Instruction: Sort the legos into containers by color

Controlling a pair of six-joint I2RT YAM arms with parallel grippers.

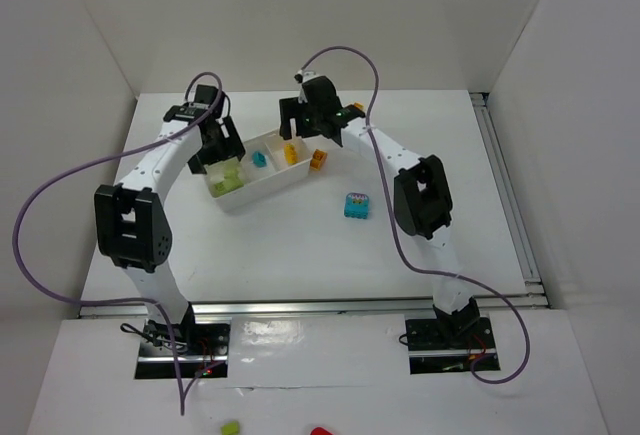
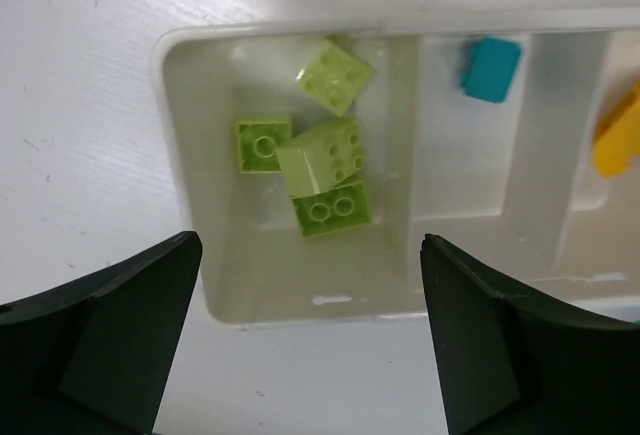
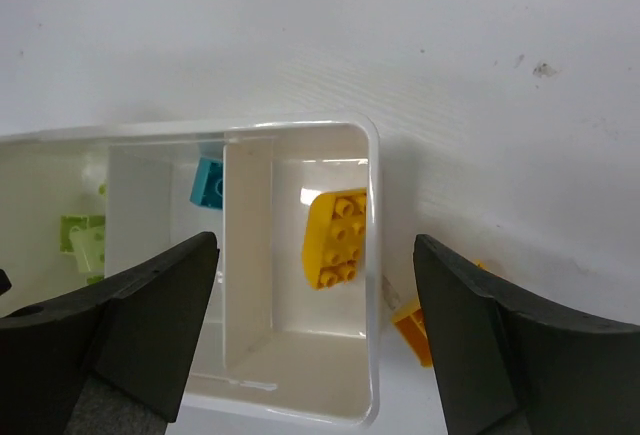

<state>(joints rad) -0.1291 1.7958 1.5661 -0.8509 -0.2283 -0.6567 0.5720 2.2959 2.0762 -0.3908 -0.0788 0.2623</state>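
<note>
Four lime bricks (image 2: pixel 322 160), one yellow brick, one orange brick (image 3: pixel 338 237), two cyan bricks (image 1: pixel 355 205), one three-compartment tray (image 2: pixel 172 155).

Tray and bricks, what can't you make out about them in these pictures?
Printed cyan block, top view: too small to read its picture.
Loose orange brick, right wrist view: mostly hidden by a finger of the right gripper.
Yellow brick in the tray, left wrist view: cut off by the right frame edge.

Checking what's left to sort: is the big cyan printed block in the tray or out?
Out. The cyan printed block sits on the table, right of the white tray and not touching it.
</note>
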